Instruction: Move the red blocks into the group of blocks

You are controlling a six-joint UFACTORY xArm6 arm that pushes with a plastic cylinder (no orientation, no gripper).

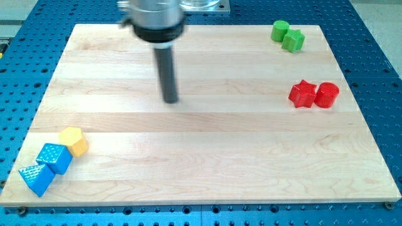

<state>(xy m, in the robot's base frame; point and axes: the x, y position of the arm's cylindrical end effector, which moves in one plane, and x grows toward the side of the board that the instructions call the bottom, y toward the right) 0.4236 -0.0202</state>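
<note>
two red blocks [313, 95] at right, two green blocks [287, 35], two blue blocks [44, 167], one yellow block [74, 140], my tip [171, 100] mid-board, no jaws

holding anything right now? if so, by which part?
Nothing is held. My tip sits on bare board, touching no block; the red star block and red cylinder block lie far toward the view's right.

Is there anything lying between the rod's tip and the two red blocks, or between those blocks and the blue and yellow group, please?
Nothing visible does. My tip rests mid-board, and bare wood runs from it to the red star block and red cylinder at the view's right. The diagonal to the yellow block and blue blocks at bottom left is equally bare.
</note>
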